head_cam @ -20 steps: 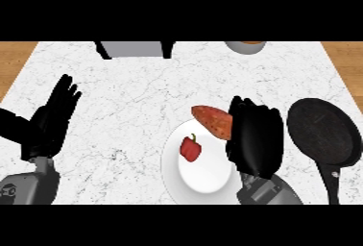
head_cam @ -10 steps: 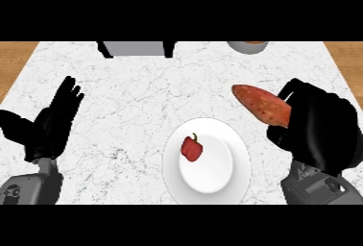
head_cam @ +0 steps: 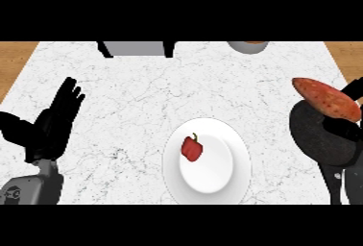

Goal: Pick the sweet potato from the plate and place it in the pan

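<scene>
Right hand (head_cam: 349, 126) at the right edge, curled round the sweet potato (head_cam: 327, 99) — held tilted above the black pan (head_cam: 319, 137), apart from the plate (head_cam: 230, 166). Red pepper (head_cam: 191, 147) lying on the plate. Left hand (head_cam: 53, 126) resting at the left edge — fingers straight, holding nothing.

1. I'm seeing the plate (head_cam: 234, 168) sitting mid-table (head_cam: 142, 86), with a pepper (head_cam: 191, 148) lying on it.
2. The sweet potato (head_cam: 327, 99) is hanging right of the plate, over the pan (head_cam: 319, 137).
3. My left hand (head_cam: 50, 127) is resting at the table's left edge.
</scene>
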`<state>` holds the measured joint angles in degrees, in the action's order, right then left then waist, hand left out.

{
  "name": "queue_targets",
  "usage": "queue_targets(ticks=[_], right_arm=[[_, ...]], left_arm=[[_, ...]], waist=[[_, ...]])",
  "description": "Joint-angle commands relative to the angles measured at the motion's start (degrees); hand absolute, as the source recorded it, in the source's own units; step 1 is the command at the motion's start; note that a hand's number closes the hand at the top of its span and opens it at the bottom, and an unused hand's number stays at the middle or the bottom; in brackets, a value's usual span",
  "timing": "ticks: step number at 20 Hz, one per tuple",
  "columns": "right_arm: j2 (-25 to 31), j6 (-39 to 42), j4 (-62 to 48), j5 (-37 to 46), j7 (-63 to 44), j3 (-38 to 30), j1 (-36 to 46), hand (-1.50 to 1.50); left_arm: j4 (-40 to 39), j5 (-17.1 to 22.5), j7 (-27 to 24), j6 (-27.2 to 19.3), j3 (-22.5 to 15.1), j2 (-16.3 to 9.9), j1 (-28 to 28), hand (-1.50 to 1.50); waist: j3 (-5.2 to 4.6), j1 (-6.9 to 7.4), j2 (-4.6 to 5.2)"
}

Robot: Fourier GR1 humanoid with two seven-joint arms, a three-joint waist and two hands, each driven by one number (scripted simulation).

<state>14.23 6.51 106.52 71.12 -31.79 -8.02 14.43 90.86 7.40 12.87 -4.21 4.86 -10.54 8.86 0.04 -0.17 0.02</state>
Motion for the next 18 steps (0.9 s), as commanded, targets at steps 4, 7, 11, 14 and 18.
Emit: queue_targets(ticks=[4, 7, 11, 14, 18], right_arm=[[6.8, -8.5, -12.8, -10.9, 14.3, -12.1, -1.4, 1.5], [6.7, -15.9, -25.4, -12.3, 21.4, -12.8, 0.0, 1.5], [7.3, -19.2, -37.0, -15.8, 29.2, -13.3, 3.3, 1.5], [9.5, -24.7, -48.1, -15.9, 35.4, -15.0, 5.5, 1.5], [9.7, -24.1, -57.7, -15.0, 32.0, -16.2, 8.1, 1.5]], left_arm=[[-4.5, 0.1, -2.6, 1.5, 0.4, 0.8, 1.5, 0.0], [0.0, -0.5, 1.7, 0.9, 0.8, -1.3, 1.8, 0.0], [0.0, 1.2, 0.8, 1.9, 2.4, -1.4, 1.7, 0.0], [3.2, -1.7, 1.6, -0.2, -1.9, 1.9, -0.5, 0.0], [0.5, -1.0, 2.1, -0.1, -0.1, 1.0, 2.5, 0.0]], waist=[[-0.02, 0.09, 0.09], [0.02, 0.62, 0.15], [0.01, 0.75, 0.14], [0.03, 0.87, 0.16], [0.03, 0.85, 0.23]])
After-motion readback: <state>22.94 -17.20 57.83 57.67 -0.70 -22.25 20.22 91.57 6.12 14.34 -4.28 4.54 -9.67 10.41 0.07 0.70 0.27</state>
